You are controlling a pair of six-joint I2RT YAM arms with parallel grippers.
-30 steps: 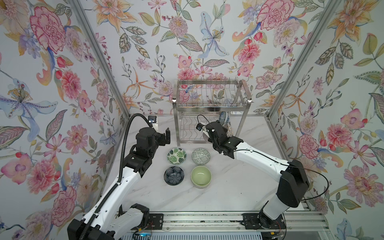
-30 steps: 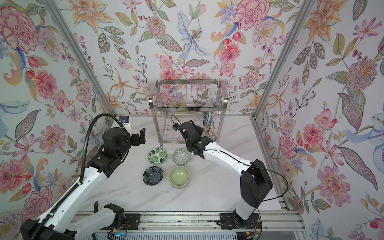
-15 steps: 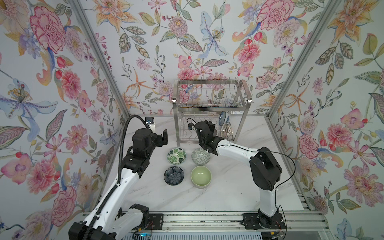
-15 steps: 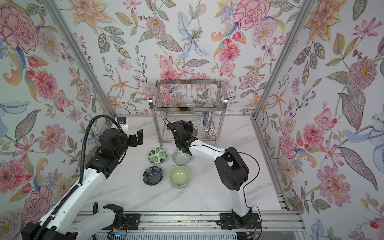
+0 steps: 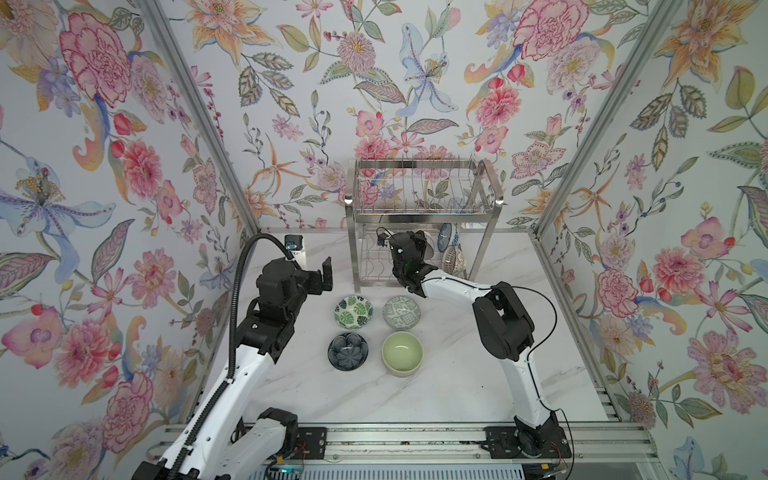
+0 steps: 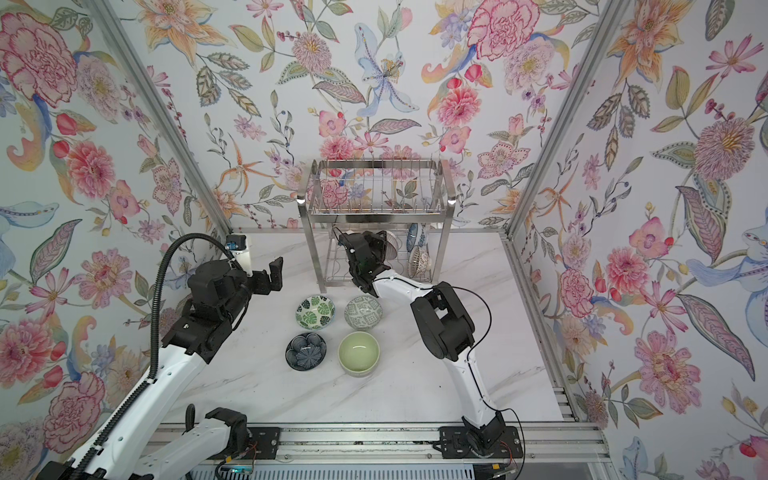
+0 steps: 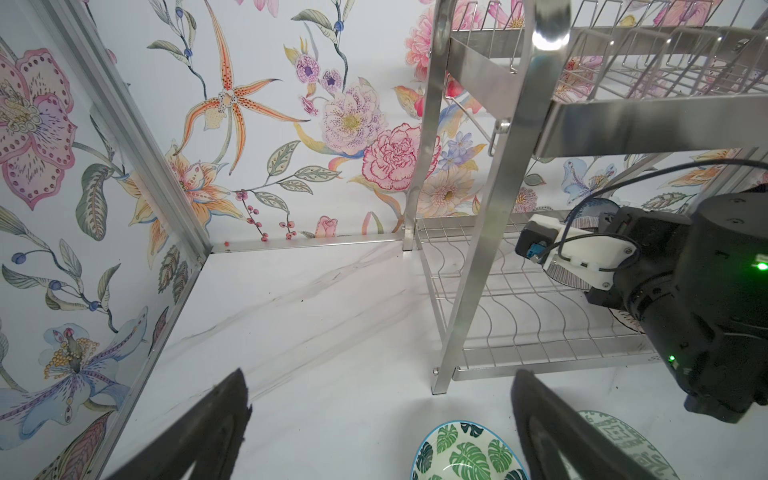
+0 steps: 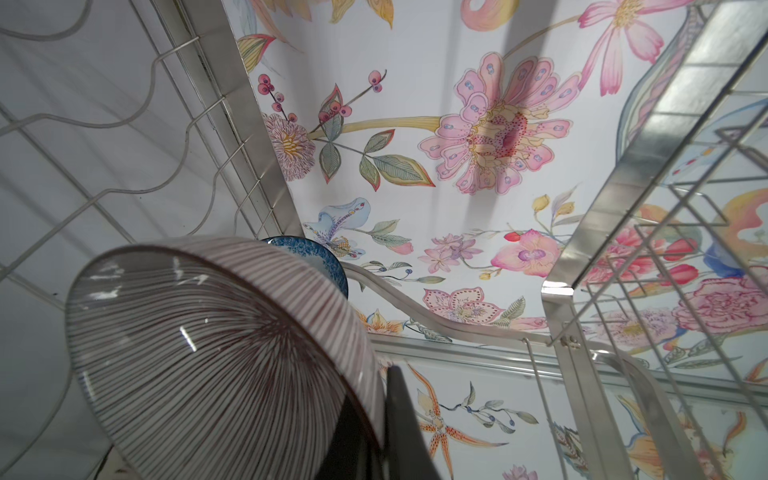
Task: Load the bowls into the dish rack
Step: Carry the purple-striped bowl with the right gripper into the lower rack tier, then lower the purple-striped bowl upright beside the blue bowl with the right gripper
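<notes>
Right hand (image 8: 374, 428) is gripping the ribbed bowl (image 8: 216, 353), closed tight on its rim. Against a second back, its arm is opening out at the elbow. The hand is now sitting further in under the upper tier of the dish rack (image 5: 424, 210), over the wavy lower shelf (image 7: 519, 299). Judgement: the bowl is being brought in for placing and is not yet let go.

Just beyond this hand, the blue floral bowl (image 8: 307, 253) is already standing on the shelf, with the brown lattice bowl (image 5: 453, 259) just beside it.

Left hand (image 7: 380, 395) is hanging wide open and empty, drawn back slightly. The leaf-print bowl (image 5: 353, 311) is lying just ahead of it on the bench (image 5: 457, 374). Geometric bowl (image 5: 401, 312), dark flower bowl (image 5: 348, 351) and green bowl (image 5: 402, 353) are also waiting there. So four are left to load after this one.

Hard to make out:
- In both top views the right hand's own wrist is covering its fingers, and the ribbed bowl is showing only as a sliver.
- I cannot tell whether that bowl is touching the shelf wires.
- The frame edge is cutting off the bowl's lower part in the right wrist view.
</notes>
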